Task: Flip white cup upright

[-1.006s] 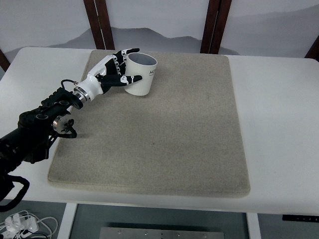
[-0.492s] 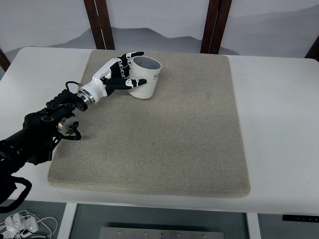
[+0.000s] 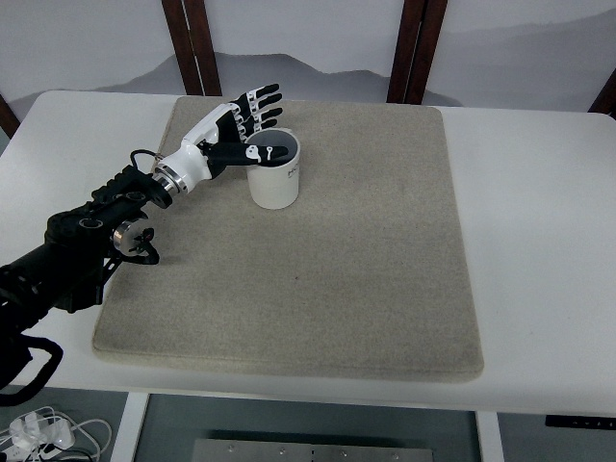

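The white cup [image 3: 272, 174] stands upright, mouth up, near the far left corner of the mat [image 3: 366, 250], and your left hand [image 3: 234, 132] is spread open beside its rim, gripping nothing; it looks light, stiff and smooth, so hold its side wall.

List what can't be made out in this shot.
Top view only:
- Cup: print on its side too small to read; its base faces away, and the thumb of the left hand lies across its mouth.
- Right arm: out of frame.
- Cables at the bottom left corner: cut off by the edge.
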Controlling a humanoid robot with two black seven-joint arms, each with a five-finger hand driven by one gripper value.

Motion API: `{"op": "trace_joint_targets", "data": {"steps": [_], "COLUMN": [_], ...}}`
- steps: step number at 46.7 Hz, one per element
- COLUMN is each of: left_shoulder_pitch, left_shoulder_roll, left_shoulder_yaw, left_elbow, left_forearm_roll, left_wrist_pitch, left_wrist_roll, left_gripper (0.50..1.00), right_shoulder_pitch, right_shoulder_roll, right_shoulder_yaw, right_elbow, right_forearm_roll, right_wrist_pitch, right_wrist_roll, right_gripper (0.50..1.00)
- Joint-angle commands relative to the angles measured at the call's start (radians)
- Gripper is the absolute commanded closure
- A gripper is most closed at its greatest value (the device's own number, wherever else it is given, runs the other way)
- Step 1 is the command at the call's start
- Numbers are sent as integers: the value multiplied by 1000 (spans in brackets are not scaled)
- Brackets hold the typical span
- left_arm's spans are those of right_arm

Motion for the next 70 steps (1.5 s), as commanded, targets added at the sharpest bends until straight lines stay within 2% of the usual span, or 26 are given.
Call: {"op": "trace_joint_targets", "data": {"steps": [1,14,30,40,51,56,70], "left_shoulder_pitch": [-2,-50,-99,-111,-111,-108,-99], "left_shoulder_roll": [2,43,88,85,70,65,42], "left_shoulder_yaw": [-2,-71,-113,-117,-117,-117,-120], "left_elbow": [0,-4,22,101,101,100,105], "left_forearm_roll": [-5,-25,-183,-336,-520,-603,-789], "left_wrist_pitch": [-5,-32,-45,-32,-26,15,59], "left_wrist_roll": [0,0,0,0,0,0,235], "left_gripper": [500,500,500,500,500,500,500], "right_shoulder_pitch": [0,0,0,0,0,0,0], "right_shoulder_roll": [0,0,0,0,0,0,0], "right_shoulder_yaw": [0,0,0,0,0,2,0], "right_elbow": [0,0,0,0,0,0,0], "right_forearm_roll": [0,0,0,0,0,0,0], "right_wrist_pitch": [0,-1,0,0,0,0,0], "right_wrist_roll": [-1,-1,1,1,1,-1,1], "right_gripper": [548,548,548,548,548,548,548]}}
